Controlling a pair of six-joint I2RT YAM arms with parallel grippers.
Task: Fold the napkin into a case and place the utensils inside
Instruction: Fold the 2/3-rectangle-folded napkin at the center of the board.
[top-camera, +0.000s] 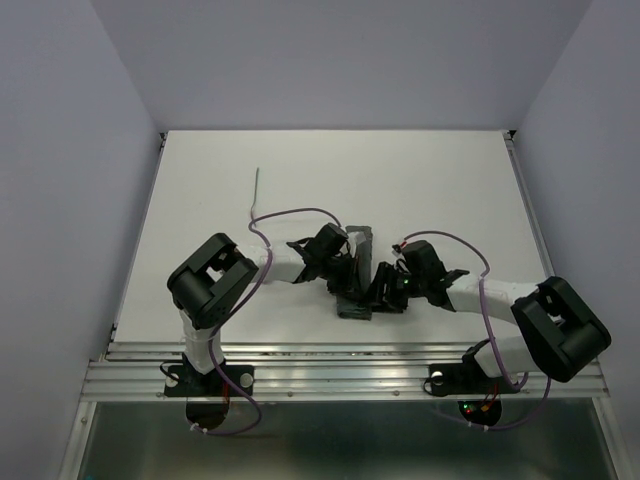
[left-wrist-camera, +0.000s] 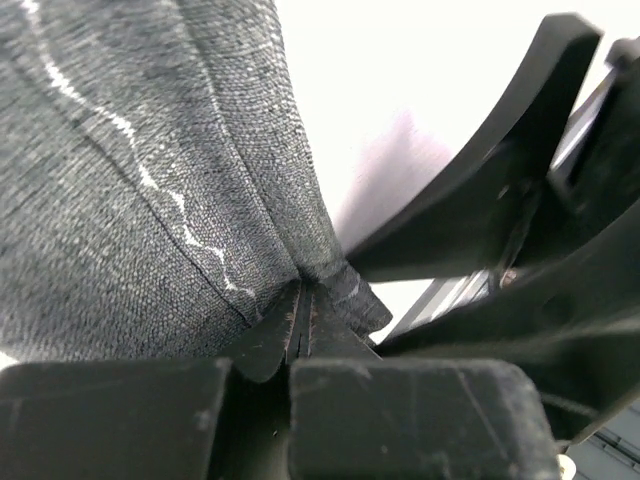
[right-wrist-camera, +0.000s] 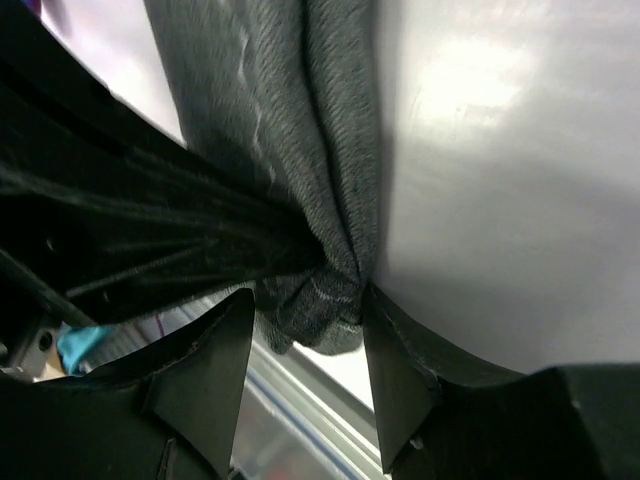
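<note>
The dark grey napkin (top-camera: 360, 240) lies as a narrow, long strip at the table's middle, between both grippers. My left gripper (top-camera: 340, 268) is shut on its edge: in the left wrist view the fingertips (left-wrist-camera: 303, 290) pinch the cloth (left-wrist-camera: 130, 180). My right gripper (top-camera: 383, 290) (right-wrist-camera: 307, 295) stands open astride the cloth's bunched end (right-wrist-camera: 310, 300); one finger touches the cloth. A slim grey utensil (top-camera: 256, 192) lies alone at the far left. A teal bit (right-wrist-camera: 78, 345) shows low in the right wrist view; I cannot tell if it is the spoon.
The white table (top-camera: 450, 200) is bounded by pale walls at the back and sides. A ribbed metal rail (top-camera: 340, 365) runs along the near edge by the arm bases. Purple cables loop over both arms.
</note>
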